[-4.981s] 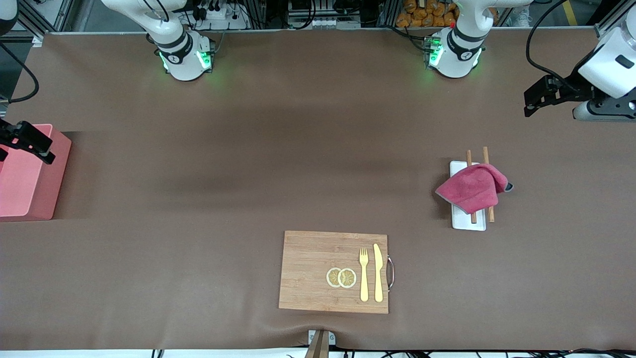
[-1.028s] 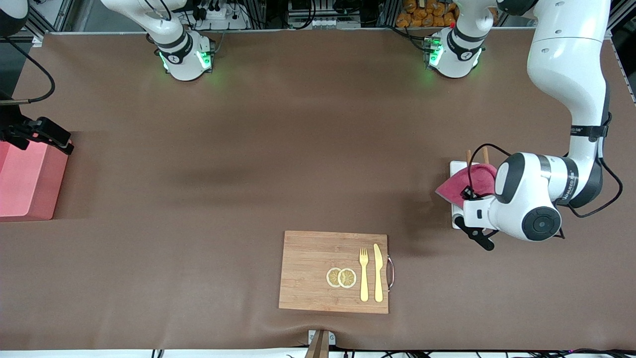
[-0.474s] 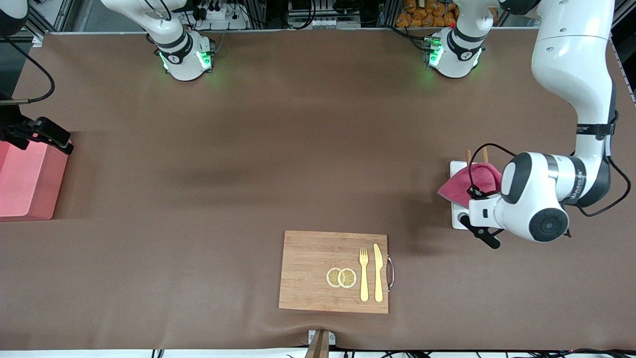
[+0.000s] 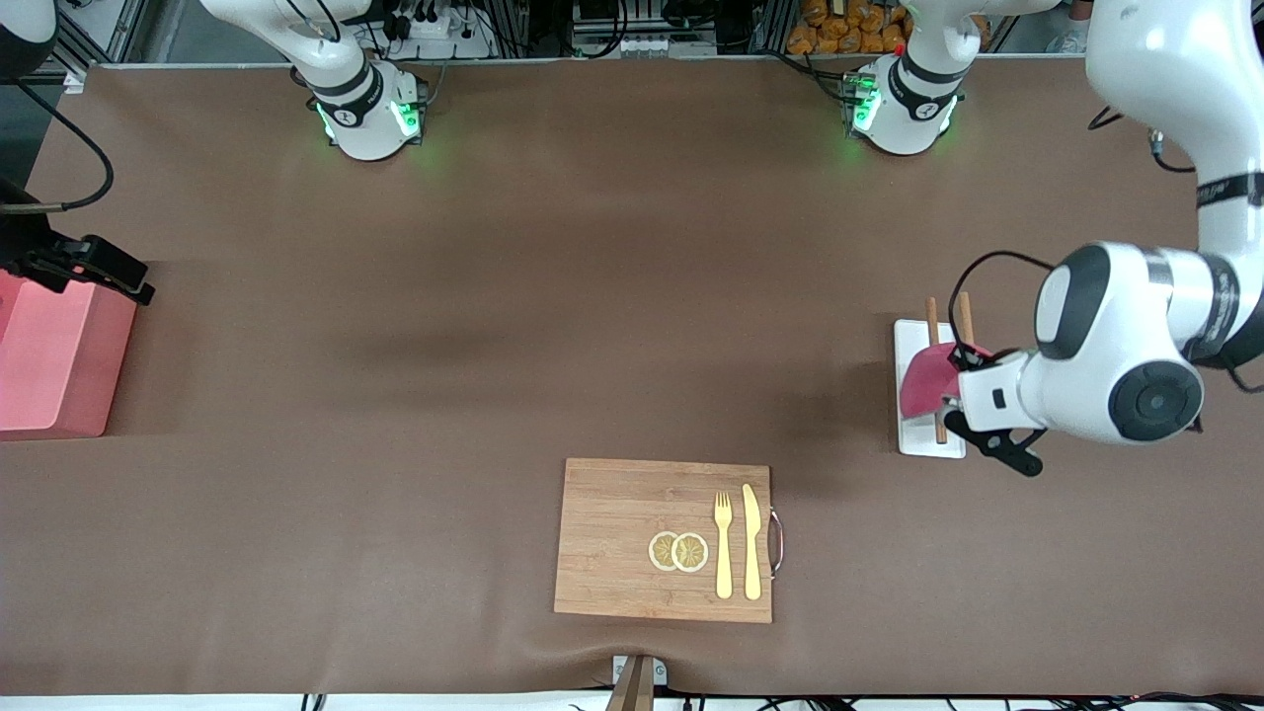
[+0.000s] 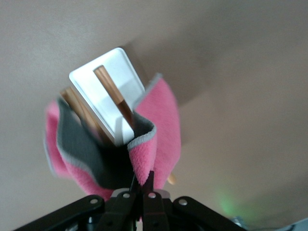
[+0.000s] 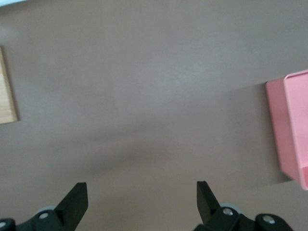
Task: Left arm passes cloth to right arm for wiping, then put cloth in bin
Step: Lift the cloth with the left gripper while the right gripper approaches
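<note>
Your left gripper (image 5: 138, 188) pinched the magenta-pink, grey-edged fabric cloth (image 4: 926, 382) above the white rectangular tray (image 4: 913, 341); your right gripper (image 6: 139, 198) waited agape beside the salmon-pink plastic bin (image 4: 51, 360).

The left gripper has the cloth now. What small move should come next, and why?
Probably carry the cloth toward the right arm's end of the table. The left gripper is shut on a fold of it, and it hangs over the white tray, still against the two sticks. The right gripper waits open beside the bin, so the handover is not yet made.
</note>
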Action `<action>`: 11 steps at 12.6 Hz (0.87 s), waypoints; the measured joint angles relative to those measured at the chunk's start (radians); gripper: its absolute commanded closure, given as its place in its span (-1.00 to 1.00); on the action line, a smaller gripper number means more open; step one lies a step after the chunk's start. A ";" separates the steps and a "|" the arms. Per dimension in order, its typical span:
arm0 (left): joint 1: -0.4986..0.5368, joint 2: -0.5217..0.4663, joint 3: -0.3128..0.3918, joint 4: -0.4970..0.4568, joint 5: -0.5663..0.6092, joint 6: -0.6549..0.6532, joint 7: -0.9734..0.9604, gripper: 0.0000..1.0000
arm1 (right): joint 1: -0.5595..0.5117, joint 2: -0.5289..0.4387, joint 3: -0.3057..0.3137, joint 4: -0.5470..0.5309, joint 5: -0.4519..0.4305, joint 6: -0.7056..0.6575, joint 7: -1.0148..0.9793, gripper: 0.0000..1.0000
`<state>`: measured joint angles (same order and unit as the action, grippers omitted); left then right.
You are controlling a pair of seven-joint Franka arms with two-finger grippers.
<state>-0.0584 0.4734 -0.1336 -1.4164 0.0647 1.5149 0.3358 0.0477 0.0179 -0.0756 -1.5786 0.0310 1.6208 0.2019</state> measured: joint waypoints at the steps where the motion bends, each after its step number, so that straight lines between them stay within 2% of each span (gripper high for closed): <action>1: -0.004 -0.026 -0.022 0.000 -0.030 -0.011 -0.058 1.00 | 0.000 0.002 0.000 0.000 0.049 -0.011 0.058 -1.00; 4: -0.021 -0.065 -0.101 0.000 -0.115 -0.022 -0.263 1.00 | 0.002 0.017 0.003 0.000 0.201 -0.102 0.302 -1.00; 7: -0.038 -0.066 -0.245 0.026 -0.139 -0.014 -0.517 1.00 | 0.046 0.050 0.007 -0.001 0.280 -0.122 0.503 -1.00; 9: -0.074 -0.064 -0.313 0.041 -0.175 0.051 -0.685 1.00 | 0.105 0.079 0.009 0.000 0.347 -0.122 0.692 -1.00; 11: -0.146 -0.051 -0.327 0.042 -0.224 0.166 -0.821 1.00 | 0.156 0.116 0.011 0.004 0.423 -0.115 0.843 -1.00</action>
<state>-0.2048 0.4221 -0.4608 -1.3747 -0.1589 1.6806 -0.4854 0.2033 0.1340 -0.0648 -1.5750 0.4538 1.5054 1.0450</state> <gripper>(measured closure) 0.978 0.000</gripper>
